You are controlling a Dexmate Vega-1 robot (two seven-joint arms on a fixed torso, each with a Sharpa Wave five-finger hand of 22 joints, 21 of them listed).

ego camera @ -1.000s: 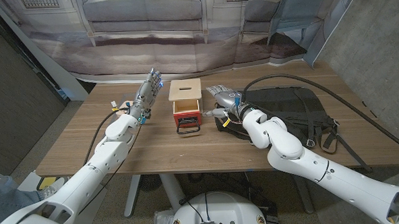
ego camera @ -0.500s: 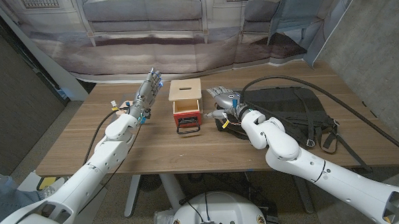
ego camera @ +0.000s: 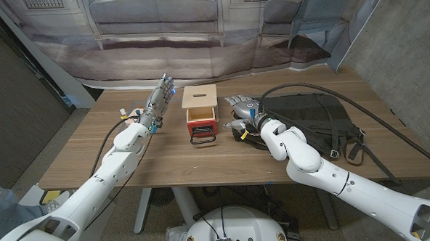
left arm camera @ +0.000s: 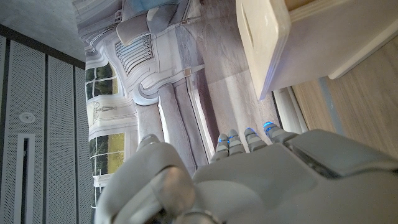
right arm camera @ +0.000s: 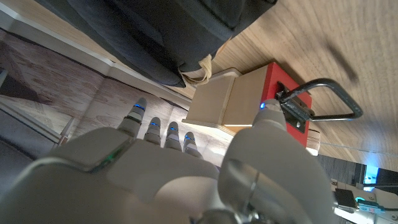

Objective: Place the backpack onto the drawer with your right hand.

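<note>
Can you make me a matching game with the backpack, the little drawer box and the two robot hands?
Things:
1. backpack
2. drawer
3. left hand
4. right hand

Descriptions:
A. pale wood box with a red front and a metal handle
B. black, lying on the table on the robot's right side
C. raised off the table with fingers pointing forward, to the left of the box
D. between the box and the black bag, at the bag's edge

Pairs: 1-B, 2-A, 3-C, 4-D
</note>
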